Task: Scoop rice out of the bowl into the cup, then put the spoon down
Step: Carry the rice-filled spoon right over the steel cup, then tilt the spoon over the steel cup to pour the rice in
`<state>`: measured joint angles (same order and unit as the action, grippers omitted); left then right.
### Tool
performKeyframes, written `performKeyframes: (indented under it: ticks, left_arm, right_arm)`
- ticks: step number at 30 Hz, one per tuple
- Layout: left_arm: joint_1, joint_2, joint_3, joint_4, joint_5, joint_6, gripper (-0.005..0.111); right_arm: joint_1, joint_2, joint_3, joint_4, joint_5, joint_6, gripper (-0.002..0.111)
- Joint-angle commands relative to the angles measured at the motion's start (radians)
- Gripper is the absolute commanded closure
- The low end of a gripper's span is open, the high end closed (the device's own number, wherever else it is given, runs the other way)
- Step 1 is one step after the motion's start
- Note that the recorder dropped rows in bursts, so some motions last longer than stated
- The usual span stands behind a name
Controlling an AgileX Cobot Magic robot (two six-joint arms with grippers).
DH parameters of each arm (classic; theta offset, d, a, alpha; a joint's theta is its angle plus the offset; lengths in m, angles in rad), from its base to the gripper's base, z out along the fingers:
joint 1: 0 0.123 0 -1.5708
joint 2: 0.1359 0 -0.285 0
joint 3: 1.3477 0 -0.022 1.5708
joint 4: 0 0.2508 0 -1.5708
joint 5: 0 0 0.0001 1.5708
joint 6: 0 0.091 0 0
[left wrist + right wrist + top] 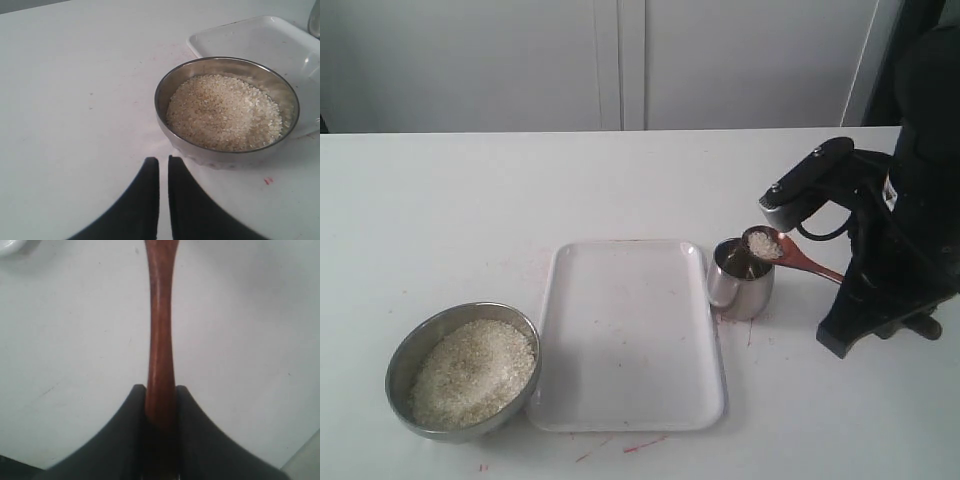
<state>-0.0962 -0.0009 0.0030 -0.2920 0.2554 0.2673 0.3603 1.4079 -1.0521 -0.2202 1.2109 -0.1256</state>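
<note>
Exterior view: a white table fills the scene, with pale wall panels behind it. A white rectangular tray lies near the middle, and faint red marks stain the tabletop along its near edge. The bowl, dull grey steel, stands close against the tray's near left corner (contact cannot be confirmed). It is well filled with rice, small white grains. The cup, small, shiny and dark inside, stands upright just beside the tray's far right corner. The spoon, reddish-brown wood, is held off the table with its oval head over the cup's right rim, carrying a small heap of grains. Its handle runs right toward the black right arm.

Right wrist view: the right gripper is clamped on the spoon handle, its 2 black fingers pressed against either side of the wood. The spoon head and the cup fall outside this picture; bare tabletop lies beneath the handle.

Left wrist view: the left gripper hangs just short of the bowl, its 2 fingers drawn to a narrow slit with nothing held. This view also shows the bowl's inner wall above the grain line and the tray's raised lip behind it.
</note>
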Motion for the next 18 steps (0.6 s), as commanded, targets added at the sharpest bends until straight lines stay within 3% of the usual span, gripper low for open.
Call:
performKeyframes:
  ticks: [1,18]
  left_arm:
    - [-0.005,0.001,-0.003,-0.007,-0.001,-0.002,0.092]
    - [-0.005,0.001,-0.003,-0.007,-0.001,-0.002,0.092]
  right_arm:
    - [-0.012,0.058,0.007,-0.027,-0.032,-0.005,0.108]
    - [-0.012,0.144,0.007,-0.114,-0.120,0.026,0.108]
